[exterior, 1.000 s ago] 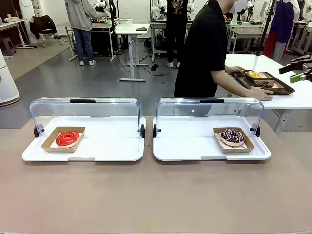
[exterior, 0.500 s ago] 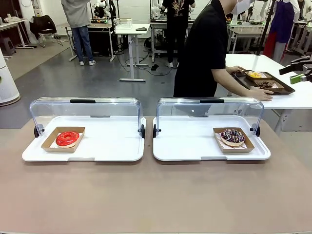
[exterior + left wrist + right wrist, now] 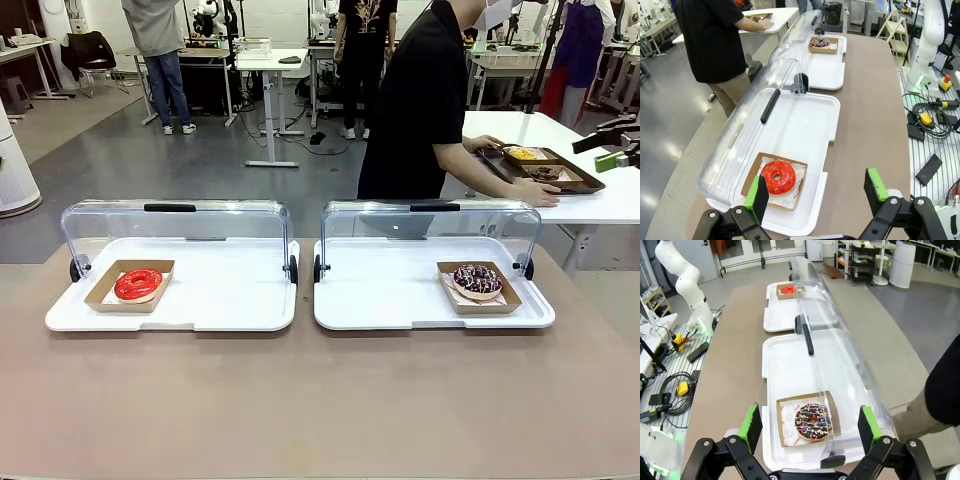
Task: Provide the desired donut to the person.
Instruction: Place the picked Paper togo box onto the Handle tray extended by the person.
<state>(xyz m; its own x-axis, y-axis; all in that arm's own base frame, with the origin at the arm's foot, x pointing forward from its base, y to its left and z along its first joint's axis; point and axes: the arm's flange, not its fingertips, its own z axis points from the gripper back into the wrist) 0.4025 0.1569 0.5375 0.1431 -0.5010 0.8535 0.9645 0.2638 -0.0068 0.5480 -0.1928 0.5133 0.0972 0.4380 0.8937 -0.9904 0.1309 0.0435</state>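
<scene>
A red-glazed donut (image 3: 138,283) lies in a cardboard tray on the left white tray (image 3: 230,300); a chocolate sprinkled donut (image 3: 477,280) lies in its cardboard tray on the right white tray (image 3: 390,300). Both clear lids are swung open to the far side. The person (image 3: 420,100) in a black shirt stands beyond the table, turned to a side table with both hands on a dark tray (image 3: 545,168). My left gripper (image 3: 817,192) hangs open to the left of the red donut (image 3: 778,177). To the right of the sprinkled donut (image 3: 812,421) my right gripper (image 3: 807,430) is open too.
The brown table (image 3: 320,400) is bare in front of both trays. The open lids (image 3: 175,222) stand as clear walls along the trays' far edges. In front of the person a white side table (image 3: 600,205) carries the dark tray with more donuts.
The scene on the table is unchanged. People in the background have shifted slightly; the person stays bent over the side table.
</scene>
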